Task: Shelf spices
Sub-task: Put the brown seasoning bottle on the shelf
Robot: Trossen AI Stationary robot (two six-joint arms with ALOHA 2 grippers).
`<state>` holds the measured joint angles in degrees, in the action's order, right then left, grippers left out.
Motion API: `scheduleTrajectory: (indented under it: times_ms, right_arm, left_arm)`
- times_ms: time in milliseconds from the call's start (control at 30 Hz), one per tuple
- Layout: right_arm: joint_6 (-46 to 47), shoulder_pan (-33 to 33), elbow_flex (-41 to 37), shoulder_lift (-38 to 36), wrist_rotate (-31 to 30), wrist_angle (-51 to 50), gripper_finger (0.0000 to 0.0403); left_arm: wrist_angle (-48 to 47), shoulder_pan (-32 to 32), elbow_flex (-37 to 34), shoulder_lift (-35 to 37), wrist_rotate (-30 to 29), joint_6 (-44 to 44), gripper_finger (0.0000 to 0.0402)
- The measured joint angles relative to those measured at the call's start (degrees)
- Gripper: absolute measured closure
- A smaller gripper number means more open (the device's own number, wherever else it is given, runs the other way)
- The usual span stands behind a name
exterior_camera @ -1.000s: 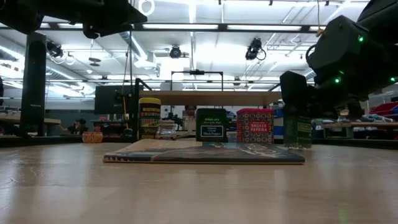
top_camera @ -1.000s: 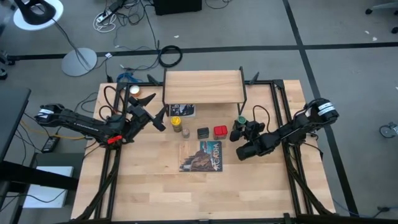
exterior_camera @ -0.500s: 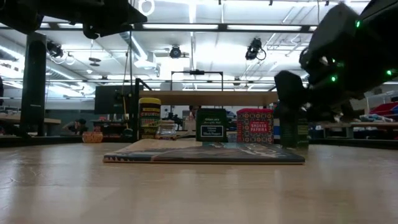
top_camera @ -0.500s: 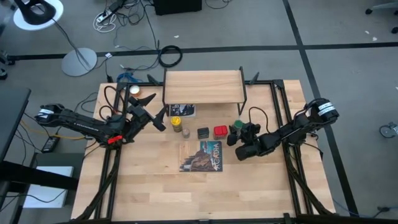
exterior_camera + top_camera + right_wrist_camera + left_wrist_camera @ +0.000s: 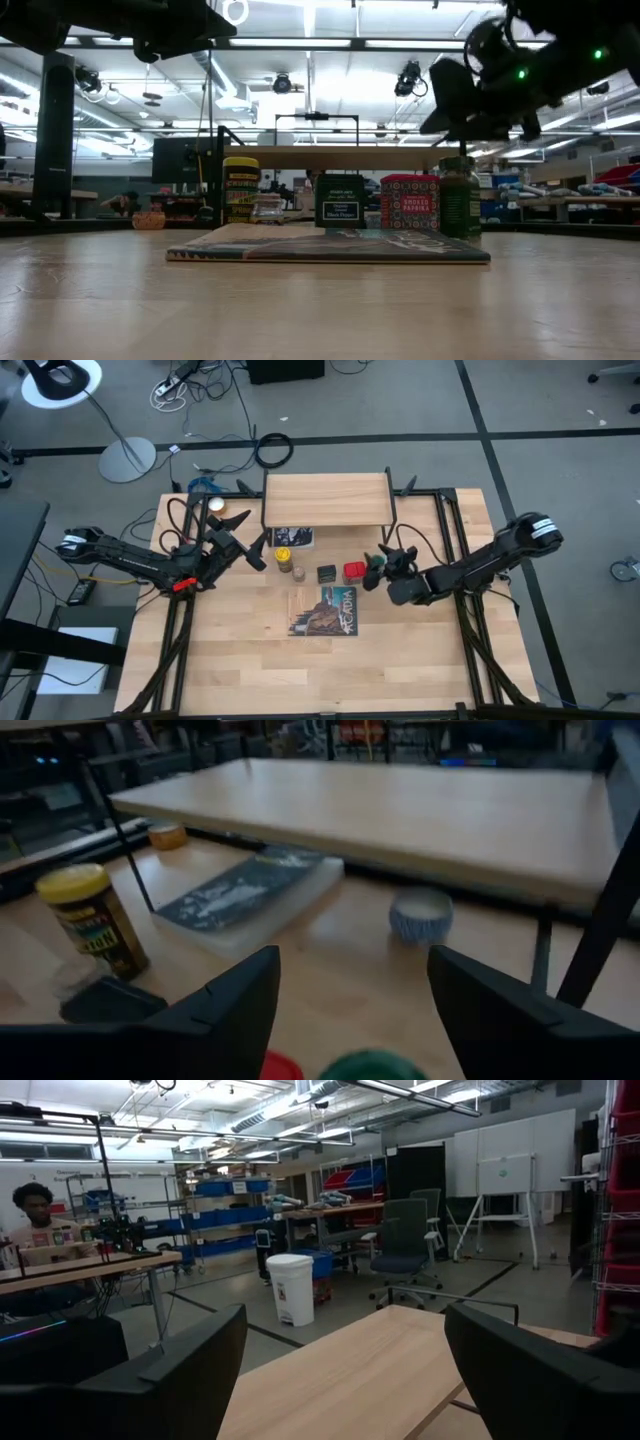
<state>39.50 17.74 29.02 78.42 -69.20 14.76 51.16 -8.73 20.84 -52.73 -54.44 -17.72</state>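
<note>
The right gripper (image 5: 372, 562) is shown with its fingers (image 5: 235, 1010) spread apart and nothing held between them; the green-capped jar (image 5: 460, 196) stands on the table (image 5: 250, 660) just below them, beside the red tin (image 5: 353, 571). Compared with a second earlier, this gripper has been raised and shifted toward the shelf (image 5: 325, 500), so the jar is now uncovered. The black tin (image 5: 326, 573), tiny clear jar (image 5: 299, 573) and yellow-capped jar (image 5: 283, 554) stand in a row ahead of the book (image 5: 324, 611). The left gripper (image 5: 262, 552) is seen unchanged, wide open and empty, near the yellow-capped jar.
</note>
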Motion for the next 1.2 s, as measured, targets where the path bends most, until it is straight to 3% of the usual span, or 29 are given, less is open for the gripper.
scheduleTrajectory:
  times_ms: [267, 467, 600, 900, 1033, 1200]
  right_arm:
    - [-18.46, -0.38, 0.0, -7.18, -0.45, 7.01, 0.0174]
    - [-48.78, -1.42, 0.0, -13.83, -0.38, 16.59, 0.0199]
    - [-62.04, -1.44, 0.0, -18.83, -0.47, 26.69, 0.0242]
    - [-71.26, 0.94, 0.0, -28.84, -0.7, 27.12, 0.039]
    - [-76.5, 2.59, 0.0, -31.22, -2.21, 26.96, 0.0392]
    - [-80.4, 3.96, 0.02, -33.84, -3.24, 26.97, 0.04]
  left_arm:
    - [0.0, 0.0, 0.0, 0.0, 0.01, 0.0, 0.0053]
    - [0.02, -0.01, 0.0, 0.0, 0.18, 0.45, 0.0053]
    - [0.04, -0.02, 0.0, 0.0, 1.39, 1.93, 0.0053]
    - [-2.53, -0.02, 0.0, 0.02, 4.01, 3.43, 0.0053]
    - [-10.87, 0.2, 2.19, 0.02, 3.8, 6.84, 0.0053]
    - [-31.06, 1.22, 9.48, -0.13, 3.72, 13.29, 0.0053]
